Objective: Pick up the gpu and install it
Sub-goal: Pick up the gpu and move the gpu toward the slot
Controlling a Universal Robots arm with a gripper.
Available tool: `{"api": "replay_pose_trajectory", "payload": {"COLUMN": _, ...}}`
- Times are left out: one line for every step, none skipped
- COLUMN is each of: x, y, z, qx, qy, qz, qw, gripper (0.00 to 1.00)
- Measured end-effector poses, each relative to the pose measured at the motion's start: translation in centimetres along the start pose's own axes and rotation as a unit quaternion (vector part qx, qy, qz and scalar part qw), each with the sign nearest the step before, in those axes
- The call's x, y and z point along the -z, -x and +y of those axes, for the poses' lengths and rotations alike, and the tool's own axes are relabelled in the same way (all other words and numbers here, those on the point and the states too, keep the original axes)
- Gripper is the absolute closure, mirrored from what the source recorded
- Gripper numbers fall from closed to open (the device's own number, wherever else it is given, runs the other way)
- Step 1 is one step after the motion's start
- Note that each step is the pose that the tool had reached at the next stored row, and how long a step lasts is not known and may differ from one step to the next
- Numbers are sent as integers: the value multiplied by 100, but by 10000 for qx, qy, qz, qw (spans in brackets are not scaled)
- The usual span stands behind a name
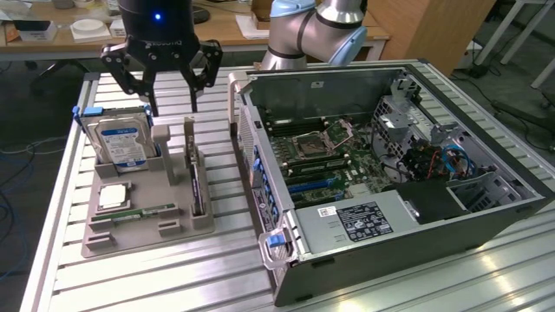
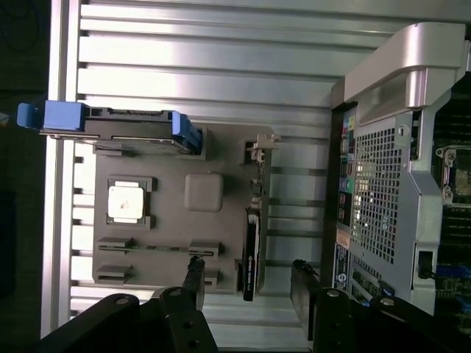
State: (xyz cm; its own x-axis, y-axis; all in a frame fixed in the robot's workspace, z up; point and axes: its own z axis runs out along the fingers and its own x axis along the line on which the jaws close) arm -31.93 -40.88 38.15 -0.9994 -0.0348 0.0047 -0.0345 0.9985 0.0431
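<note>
aluminium slatted table (image 1: pixel 156 279) carries the racked gpu (image 1: pixel 196 187), wooden desk (image 1: pixel 221 32) behind.

hard drive (image 1: pixel 126 142): upright in grey tray (image 1: pixel 143 229) | processor chip (image 1: pixel 114 195): flat in tray pocket | green memory stick (image 1: pixel 139 213): just beside chip | bench (image 1: pixel 173 281): slatted metal

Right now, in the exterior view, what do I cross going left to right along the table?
hard drive → gpu, standing on edge → open computer case
</note>
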Motion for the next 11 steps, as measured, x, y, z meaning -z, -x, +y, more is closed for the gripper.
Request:
{"api": "replay_pose_trajectory", "payload": {"x": -3, "y": 0, "z": -1, "qx": 3, "qy": 0, "qz": 0, "qw": 10000, "gripper": 41}}
{"api": "replay_pose_trajectory", "payload": {"x": -7, "y": 0, "z": -2, "qx": 5, "qy": 0, "qz": 0, "qw": 10000, "gripper": 41}}
{"api": "replay_pose_trajectory", "payload": {"x": -11, "y": 0, "z": -4, "qx": 8, "qy": 1, "qz": 0, "qw": 10000, "gripper": 41}}
{"api": "replay_pose_trajectory", "payload": {"x": -15, "y": 0, "z": -7, "qx": 12, "qy": 1, "qz": 0, "qw": 10000, "gripper": 41}}
{"api": "replay_pose_trajectory", "payload": {"x": -19, "y": 0, "z": -8, "qx": 14, "qy": 1, "qz": 0, "qw": 10000, "gripper": 41}}
{"api": "replay_pose_trajectory", "payload": {"x": -24, "y": 0, "z": -10, "qx": 17, "qy": 1, "qz": 0, "qw": 10000, "gripper": 41}}
{"api": "replay_pose_trajectory", "payload": {"x": -28, "y": 0, "z": -12, "qx": 19, "qy": 1, "qz": 0, "qw": 10000, "gripper": 41}}
{"api": "replay_pose_trajectory", "payload": {"x": -32, "y": 0, "z": -14, "qx": 22, "qy": 1, "qz": 1, "qw": 10000, "gripper": 41}}
{"api": "replay_pose_trajectory", "payload": {"x": -36, "y": 0, "z": -16, "qx": 25, "qy": 1, "qz": 1, "qw": 10000, "gripper": 41}}
{"api": "replay_pose_trajectory", "payload": {"x": -40, "y": 0, "z": -17, "qx": 27, "qy": 1, "qz": 1, "qw": 10000, "gripper": 41}}
{"api": "replay_pose_trajectory", "payload": {"x": -44, "y": 0, "z": -19, "qx": 30, "qy": 1, "qz": 1, "qw": 10000, "gripper": 41}}
